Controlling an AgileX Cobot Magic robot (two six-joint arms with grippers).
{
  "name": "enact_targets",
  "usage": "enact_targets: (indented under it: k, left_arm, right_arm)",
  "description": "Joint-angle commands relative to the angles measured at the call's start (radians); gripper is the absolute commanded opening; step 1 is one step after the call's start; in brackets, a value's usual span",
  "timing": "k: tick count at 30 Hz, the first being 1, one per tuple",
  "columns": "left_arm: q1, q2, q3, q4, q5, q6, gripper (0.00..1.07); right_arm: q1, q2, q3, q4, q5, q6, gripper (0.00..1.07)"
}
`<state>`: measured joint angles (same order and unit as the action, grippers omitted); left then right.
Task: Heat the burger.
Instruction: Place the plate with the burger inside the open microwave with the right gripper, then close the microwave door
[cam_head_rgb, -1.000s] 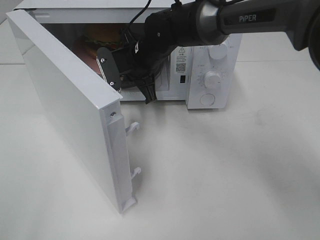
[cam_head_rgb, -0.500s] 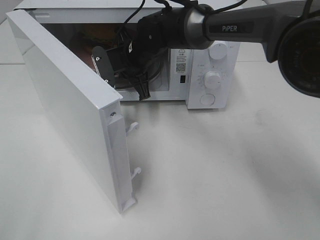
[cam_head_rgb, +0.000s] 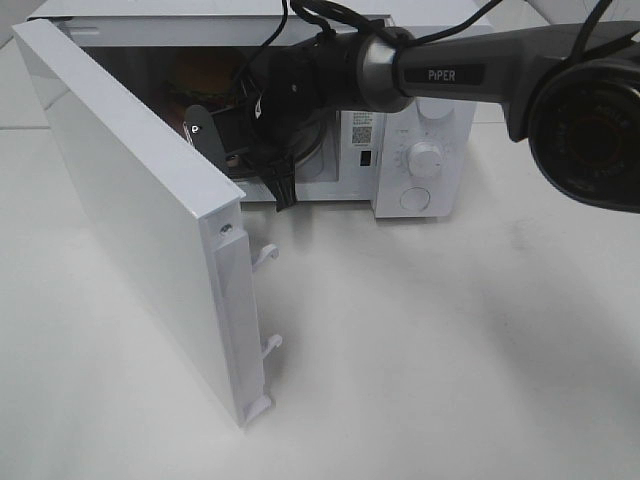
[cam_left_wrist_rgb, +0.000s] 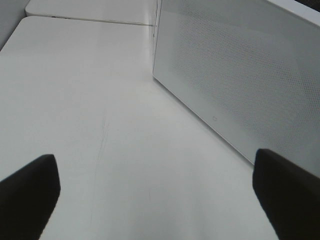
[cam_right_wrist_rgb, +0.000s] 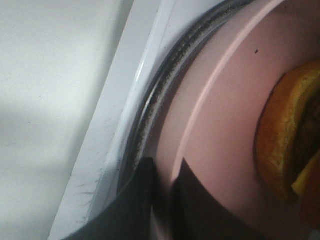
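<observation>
White enamel covers the boxy microwave oven (cam_head_rgb: 450, 130), which stands at the far edge of the pale counter (cam_head_rgb: 450, 350), left of the middle. Its flat white door (cam_head_rgb: 130, 200) hangs wide open and angles out toward the near edge, slanting rightward, with two small latch hooks (cam_head_rgb: 265, 258) showing on its free edge. The door walls off the cavity from the left side of the counter.

The glossy golden-brown burger (cam_head_rgb: 205, 72) sits inside the cavity toward its back. In the right wrist view the burger (cam_right_wrist_rgb: 287, 135) rests on a round pink plate (cam_right_wrist_rgb: 220, 125), which lies over the clear glass turntable (cam_right_wrist_rgb: 165, 75).

The grey right arm (cam_head_rgb: 470, 70) reaches in from the right edge. Its wrist and a looping black cable (cam_head_rgb: 300, 15) fill most of the cavity's mouth, so the plate is hard to make out from above. The right hand (cam_right_wrist_rgb: 164, 167) is at the front of the cavity. Its two dark fingers (cam_right_wrist_rgb: 137, 200) are closed on the plate's rim, one on each side of it. A white round dial (cam_head_rgb: 425, 158) on the control panel lies just beside the arm.

The left hand (cam_left_wrist_rgb: 160, 200) hovers over bare counter (cam_left_wrist_rgb: 100, 125) near the left edge. Its fingertips (cam_left_wrist_rgb: 30, 190) are spread wide with nothing between them, and it faces the door's dotted outer face (cam_left_wrist_rgb: 235, 75).
</observation>
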<state>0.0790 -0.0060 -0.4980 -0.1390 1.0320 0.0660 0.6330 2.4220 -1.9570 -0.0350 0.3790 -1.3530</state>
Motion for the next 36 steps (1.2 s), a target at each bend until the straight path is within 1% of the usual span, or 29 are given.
enact_targets:
  k: [1,12,14,17,18,20,22,23,24,25,26,27,28,30,31,32,33,36]
  left_arm:
    - [0.002,-0.017,0.002,0.005,0.001,-0.004,1.0]
    - [0.002,-0.017,0.002,0.005,0.001,-0.004,1.0]
    - [0.002,-0.017,0.002,0.005,0.001,-0.004,1.0]
    - [0.002,-0.017,0.002,0.005,0.001,-0.004,1.0]
    - [0.002,-0.017,0.002,0.005,0.001,-0.004,1.0]
    - [0.002,-0.017,0.002,0.005,0.001,-0.004,1.0]
    - [0.002,-0.017,0.002,0.005,0.001,-0.004,1.0]
    - [0.002,-0.017,0.002,0.005,0.001,-0.004,1.0]
    - [0.002,-0.017,0.002,0.005,0.001,-0.004,1.0]
    - [0.002,-0.017,0.002,0.005,0.001,-0.004,1.0]
    - [0.002,-0.017,0.002,0.005,0.001,-0.004,1.0]
    - [0.002,-0.017,0.002,0.005,0.001,-0.004,1.0]
    - [0.002,-0.017,0.002,0.005,0.001,-0.004,1.0]
    - [0.002,-0.017,0.002,0.005,0.001,-0.004,1.0]
    - [0.002,-0.017,0.002,0.005,0.001,-0.004,1.0]
    - [0.002,-0.017,0.002,0.005,0.001,-0.004,1.0]
    - [0.002,-0.017,0.002,0.005,0.001,-0.004,1.0]
    - [0.002,-0.017,0.002,0.005,0.001,-0.004,1.0]
  right_arm:
    - [-0.003,-0.012,-0.021,-0.011,-0.068,0.003,0.0]
    - [-0.003,-0.012,-0.021,-0.007,-0.069,0.013,0.04]
    - [-0.003,-0.012,-0.021,-0.007,-0.063,0.021,0.09]
    - [-0.003,-0.012,-0.021,-0.008,-0.06,0.029,0.13]
    - [-0.004,-0.012,-0.019,-0.011,-0.059,0.034,0.16]
    - [-0.004,-0.012,-0.019,-0.011,-0.059,0.037,0.18]
    - [-0.012,-0.012,-0.019,-0.011,-0.056,0.043,0.24]
    - [-0.012,-0.012,-0.019,-0.011,-0.056,0.043,0.24]
    - [-0.014,-0.012,-0.019,-0.011,-0.05,0.049,0.28]
    - [-0.014,-0.012,-0.019,-0.011,-0.05,0.049,0.28]
    - [-0.014,-0.012,-0.019,-0.011,-0.033,0.052,0.35]
    - [-0.014,-0.012,-0.019,-0.011,-0.024,0.052,0.37]
    - [-0.014,-0.012,-0.019,-0.011,-0.024,0.052,0.37]
    - [-0.014,-0.012,-0.019,-0.011,0.006,0.06,0.5]
    - [-0.014,-0.012,-0.019,-0.011,0.006,0.06,0.5]
    - [-0.014,-0.012,-0.019,-0.01,0.018,0.067,0.54]
    - [-0.014,-0.012,-0.018,-0.01,0.035,0.078,0.6]
    - [-0.014,-0.013,-0.012,-0.01,0.037,0.085,0.63]
